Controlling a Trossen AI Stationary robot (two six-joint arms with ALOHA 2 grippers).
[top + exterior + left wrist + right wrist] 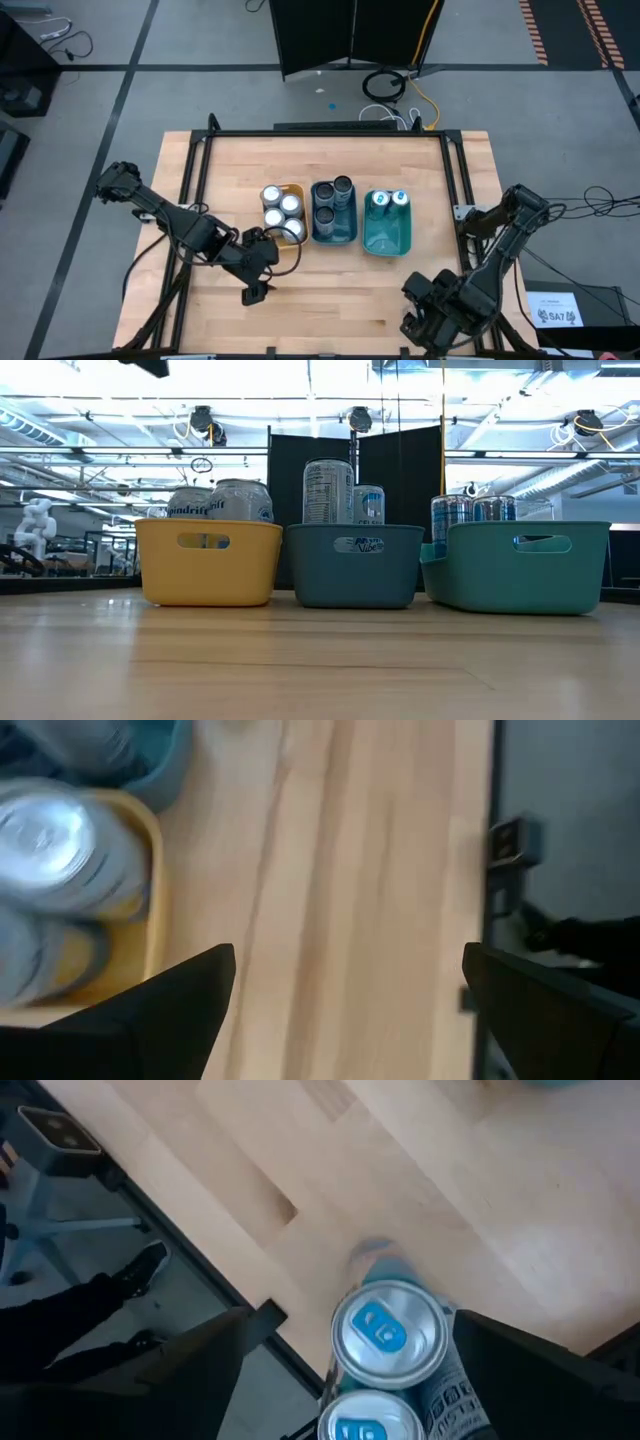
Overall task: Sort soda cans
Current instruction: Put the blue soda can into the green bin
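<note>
Three trays stand in a row at mid-table. The yellow tray (pixel 297 240) holds several silver soda cans (pixel 281 208), the dark blue tray (pixel 335 238) holds dark cans (pixel 333 197), and the teal tray (pixel 387 243) holds two blue-tabbed cans (pixel 389 199). My left gripper (pixel 258 278) hangs open over bare wood by the yellow tray's near side (pixel 150 890). My right gripper (pixel 425 310) is open at the near right edge. Its fingers are above a blue-tabbed can (pixel 385 1330), with a second such can (pixel 362 1425) beside it. Both cans stand upright on the table.
A black metal frame (pixel 195 170) runs along the table's sides and back. Bare wood (pixel 340 290) lies between the trays and the near edge. In the right wrist view a person's shoe (pixel 145 1265) shows on the floor past the table's edge (pixel 190 1250).
</note>
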